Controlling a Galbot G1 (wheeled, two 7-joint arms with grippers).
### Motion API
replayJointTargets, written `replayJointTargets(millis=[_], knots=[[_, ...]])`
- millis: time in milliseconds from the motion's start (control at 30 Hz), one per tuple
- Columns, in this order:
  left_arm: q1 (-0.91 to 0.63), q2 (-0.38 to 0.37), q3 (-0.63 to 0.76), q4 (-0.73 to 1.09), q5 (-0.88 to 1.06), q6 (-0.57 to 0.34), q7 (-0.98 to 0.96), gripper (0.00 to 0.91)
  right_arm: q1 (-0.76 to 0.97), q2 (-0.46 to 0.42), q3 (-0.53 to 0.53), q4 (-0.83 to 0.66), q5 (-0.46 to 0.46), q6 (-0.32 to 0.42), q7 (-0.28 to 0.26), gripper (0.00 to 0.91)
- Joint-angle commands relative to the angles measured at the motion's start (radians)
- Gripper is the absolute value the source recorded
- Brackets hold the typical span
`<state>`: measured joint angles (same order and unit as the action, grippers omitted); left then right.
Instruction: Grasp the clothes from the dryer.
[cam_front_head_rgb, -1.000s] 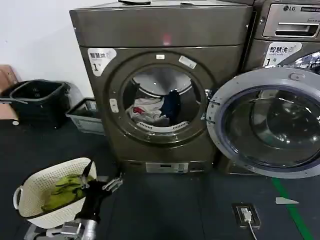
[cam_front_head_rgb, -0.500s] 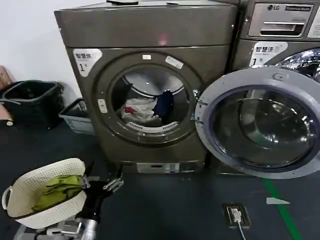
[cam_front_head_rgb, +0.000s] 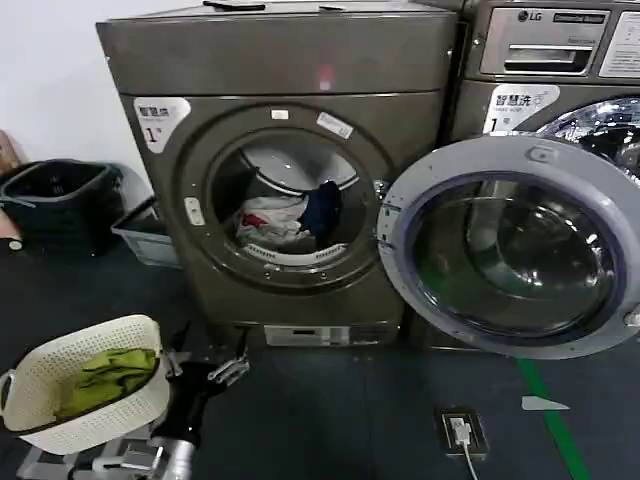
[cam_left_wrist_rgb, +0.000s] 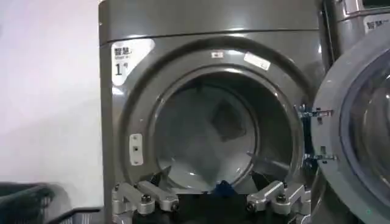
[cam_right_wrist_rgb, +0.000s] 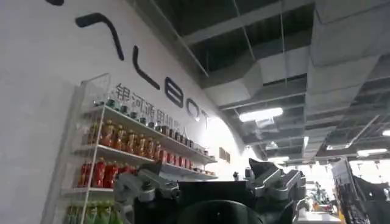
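The dryer (cam_front_head_rgb: 280, 60) stands straight ahead, bronze-grey, with its round door (cam_front_head_rgb: 398, 215) swung open to the right. Inside the porthole lie the clothes (cam_front_head_rgb: 272, 220), a white and light-grey heap with a red patch, and a dark navy garment (cam_front_head_rgb: 322, 207) on their right. My left gripper (cam_front_head_rgb: 207, 355) hangs low on the floor side, well short of the dryer, open and empty. The left wrist view faces the dryer (cam_left_wrist_rgb: 213, 24) porthole, with the left gripper (cam_left_wrist_rgb: 210, 201) spread wide and a bit of navy cloth (cam_left_wrist_rgb: 223, 189) beyond it. My right gripper (cam_right_wrist_rgb: 210, 182) points up at the ceiling, open and empty.
A white basket (cam_front_head_rgb: 40, 360) holding a yellow-green cloth (cam_front_head_rgb: 105, 375) sits beside my left arm. A black bin (cam_front_head_rgb: 60, 200) and grey crate (cam_front_head_rgb: 145, 235) stand left of the dryer. The LG machine (cam_front_head_rgb: 545, 45) is behind the open door. A floor socket (cam_front_head_rgb: 457, 430) and green tape (cam_front_head_rgb: 545, 415) lie right.
The dryer, door and basket have slid leftward in the head view and look about as near as before. The left gripper keeps its place and stays open.
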<state>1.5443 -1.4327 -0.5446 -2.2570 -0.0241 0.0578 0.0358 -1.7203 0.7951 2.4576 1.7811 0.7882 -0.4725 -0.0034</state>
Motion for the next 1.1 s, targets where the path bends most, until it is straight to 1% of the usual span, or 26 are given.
replayJointTargets(millis=[33, 200, 233, 300, 367, 500, 633, 1100], knots=[[-0.003, 0.0, 0.0, 0.0, 0.0, -0.001, 0.005, 0.907, -0.002, -0.002, 0.005, -0.002, 0.013, 0.007, -0.002, 0.907], [-0.009, -0.001, 0.002, 0.002, 0.001, -0.003, 0.009, 0.907, 0.004, -0.003, 0.008, -0.001, 0.047, 0.009, 0.01, 0.907], [-0.01, -0.001, 0.002, 0.002, 0.001, -0.003, 0.01, 0.907, 0.004, -0.004, 0.007, -0.002, 0.059, 0.03, 0.023, 0.907], [-0.01, 0.001, 0.002, 0.003, 0.003, -0.009, 0.014, 0.907, 0.003, -0.006, 0.01, -0.009, 0.065, 0.055, 0.028, 0.907], [-0.011, 0.002, 0.003, 0.003, 0.007, -0.016, 0.019, 0.907, 0.0, -0.006, 0.016, -0.01, 0.069, 0.057, 0.026, 0.907], [-0.021, 0.001, 0.007, 0.006, 0.004, -0.013, 0.02, 0.907, -0.002, -0.006, 0.018, -0.011, 0.077, 0.073, 0.039, 0.907], [-0.024, 0.003, 0.015, 0.011, 0.005, -0.012, 0.022, 0.907, -0.001, -0.002, 0.021, -0.008, 0.093, 0.073, 0.037, 0.907], [-0.03, 0.008, 0.01, 0.019, -0.002, -0.002, 0.013, 0.907, -0.009, -0.001, 0.024, -0.003, 0.092, 0.081, 0.024, 0.907]])
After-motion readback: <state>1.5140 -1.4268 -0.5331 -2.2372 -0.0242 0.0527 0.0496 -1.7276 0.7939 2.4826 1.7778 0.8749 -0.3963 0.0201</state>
